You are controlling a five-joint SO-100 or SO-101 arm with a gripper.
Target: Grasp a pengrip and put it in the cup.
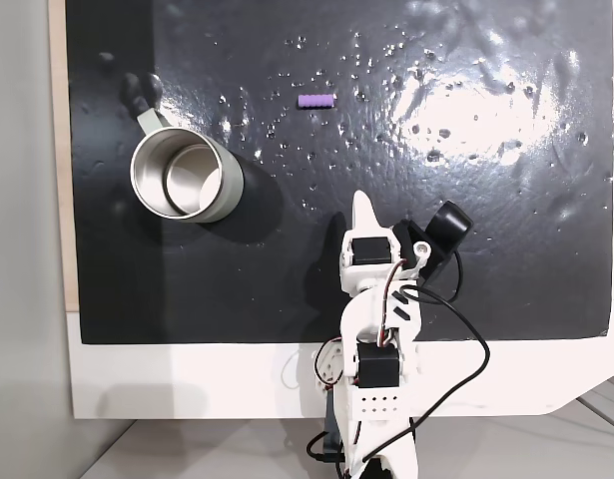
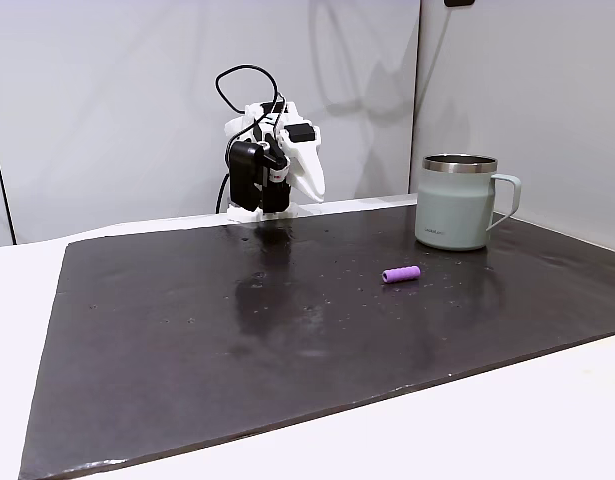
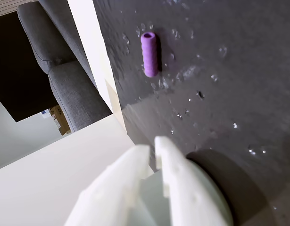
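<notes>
The purple ribbed pengrip point(image 1: 315, 101) lies on its side on the black mat, alone, right of the cup in a fixed view. In the wrist view the pengrip point(image 3: 149, 53) sits well ahead of my fingertips. The grey-green metal cup point(image 1: 184, 180) stands upright with its handle toward the far edge; seen from the side, the cup point(image 2: 457, 200) is behind the pengrip point(image 2: 401, 273). My white gripper point(image 1: 361, 205) is folded back near the arm's base, well short of the pengrip. The gripper point(image 3: 152, 145) is shut with nothing in it. It hangs above the mat, well in from the near edge.
The black mat point(image 1: 486, 249) is wrinkled, glossy and speckled with small droplets. It lies on a white table point(image 1: 187, 384). The arm's base and black cables point(image 1: 456, 329) occupy the near edge. A grey sofa point(image 3: 55, 70) shows beyond the table's edge in the wrist view.
</notes>
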